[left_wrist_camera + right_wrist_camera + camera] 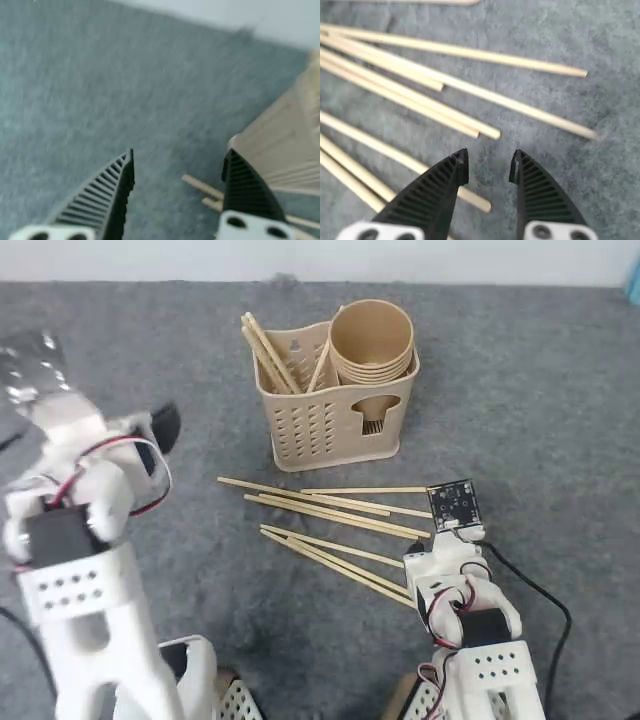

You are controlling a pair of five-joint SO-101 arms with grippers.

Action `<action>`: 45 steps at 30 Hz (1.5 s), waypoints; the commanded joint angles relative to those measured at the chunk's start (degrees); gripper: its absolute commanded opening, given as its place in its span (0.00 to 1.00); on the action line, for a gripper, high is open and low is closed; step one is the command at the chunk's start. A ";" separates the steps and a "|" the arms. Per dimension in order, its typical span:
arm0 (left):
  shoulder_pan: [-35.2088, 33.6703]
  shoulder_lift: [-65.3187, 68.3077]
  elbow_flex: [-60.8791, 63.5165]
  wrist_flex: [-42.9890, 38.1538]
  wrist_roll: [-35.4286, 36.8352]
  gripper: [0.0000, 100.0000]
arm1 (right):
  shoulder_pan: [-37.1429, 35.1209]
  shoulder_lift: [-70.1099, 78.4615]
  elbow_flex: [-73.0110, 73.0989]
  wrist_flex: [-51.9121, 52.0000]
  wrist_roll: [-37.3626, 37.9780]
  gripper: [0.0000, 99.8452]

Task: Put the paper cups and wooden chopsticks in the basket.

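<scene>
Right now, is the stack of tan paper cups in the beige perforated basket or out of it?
In: the stack of tan paper cups stands upright inside the beige perforated basket, rims above its wall.

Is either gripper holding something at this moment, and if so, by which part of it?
Nothing is held. The left gripper is open and empty. The right gripper is open above the loose chopsticks and grips none of them.

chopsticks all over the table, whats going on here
Two robot arms are tidying up. The basket already holds the stacked paper cups and a few chopsticks. Several loose chopsticks lie on the grey table in front of it. The right tool is open over them, holding nothing; the left tool is open and empty, beside the basket.
</scene>
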 commanded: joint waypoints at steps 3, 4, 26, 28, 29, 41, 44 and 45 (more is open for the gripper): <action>-4.31 -4.04 23.60 -15.74 -0.18 0.27 | 0.92 -0.92 -5.54 7.25 2.99 0.14; -4.31 -4.57 27.91 -18.99 -0.35 0.27 | 1.10 -0.92 -6.68 8.48 3.52 0.14; -5.19 -4.57 40.66 -33.41 -0.09 0.27 | -12.18 40.48 -37.54 22.55 19.78 0.24; -5.19 -2.29 39.96 -33.58 -0.09 0.27 | -16.13 46.29 -41.41 22.55 16.18 0.31; -5.36 -0.35 38.81 -33.49 -0.09 0.27 | -17.98 48.92 -43.25 22.55 15.21 0.33; -10.11 21.10 24.66 -33.67 -0.09 0.27 | -22.81 69.49 -47.38 2.42 19.43 0.30; -8.88 21.10 24.66 -33.67 -0.09 0.27 | -22.81 72.48 -47.38 -1.80 19.78 0.30; -8.62 21.10 24.66 -33.67 -0.09 0.27 | -22.81 73.27 -47.38 -2.95 19.78 0.30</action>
